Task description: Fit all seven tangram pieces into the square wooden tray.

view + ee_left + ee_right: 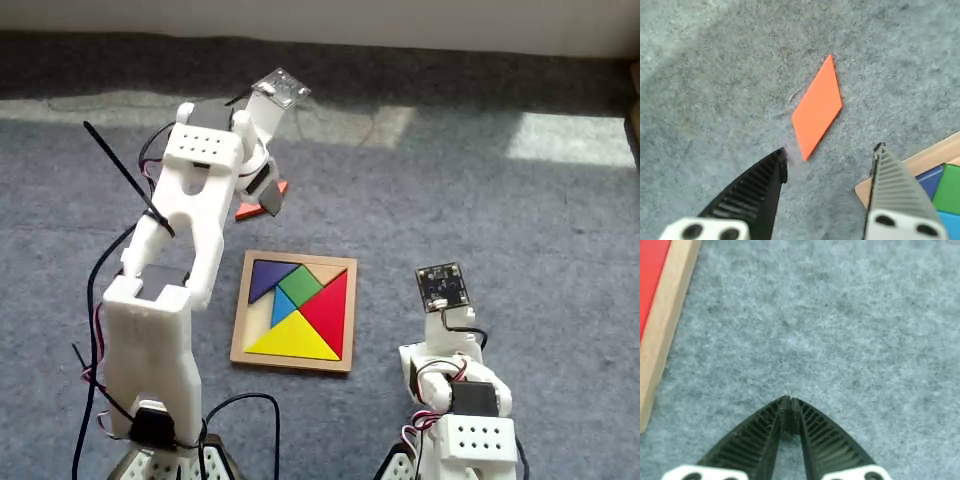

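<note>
1. Left gripper hangs wide open with nothing in it, one black finger and one pale finger either side of bare counter, just short of the orange parallelogram.
2. Right gripper is closed tip to tip on nothing, pointing down at the grey cloth just beside the tray's right rim.
3. I see nothing lying between the open fingers and the orange piece. From the left wrist view, a corner of the tray sits close by the pale finger.
4. From above, the tray holds a purple triangle, green square, blue triangle, yellow triangle and red triangle. Bare wood shows at its far right corner.
5. My left arm stretches out past the tray's left side, wrist bent down just beyond the tray's far left corner. The right arm is folded back by the tray's near right corner.
6. Orange parallelogram lies flat on the counter outside the tray, beyond its far left corner, partly under the left gripper in the high view. Its long axis runs away from the gripper, with one sharp tip toward the gap between the fingers, nearer the black one.
</note>
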Robot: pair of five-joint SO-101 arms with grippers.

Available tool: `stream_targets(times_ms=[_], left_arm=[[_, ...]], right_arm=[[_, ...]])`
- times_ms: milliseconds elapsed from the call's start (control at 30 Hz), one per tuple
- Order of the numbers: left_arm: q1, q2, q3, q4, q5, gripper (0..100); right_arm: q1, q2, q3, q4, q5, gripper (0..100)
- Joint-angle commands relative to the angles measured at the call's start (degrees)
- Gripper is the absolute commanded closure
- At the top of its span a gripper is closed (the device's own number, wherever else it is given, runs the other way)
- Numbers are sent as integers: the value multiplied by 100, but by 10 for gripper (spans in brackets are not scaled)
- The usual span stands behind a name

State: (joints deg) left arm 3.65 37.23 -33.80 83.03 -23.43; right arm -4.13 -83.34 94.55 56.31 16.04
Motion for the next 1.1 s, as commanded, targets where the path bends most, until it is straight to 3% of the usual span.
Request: stream_targets(times_ms=[0, 267, 633, 867, 1067], left_arm=[[-22, 558, -1499, 510, -360, 723], [-22, 1912, -3433, 1204, -853, 723], [-31, 3081, -4154, 1204, -1108, 724], [-13, 3371, -4303, 1477, -1099, 888], [13, 3204, -4347, 1776, -1064, 931]], right_arm=[[66, -66, -40, -92, 62, 993], [66, -66, -31, -92, 62, 993], [66, -66, -22, -92, 62, 993], [66, -66, -13, -92, 62, 993], [66, -66, -13, -92, 62, 993]])
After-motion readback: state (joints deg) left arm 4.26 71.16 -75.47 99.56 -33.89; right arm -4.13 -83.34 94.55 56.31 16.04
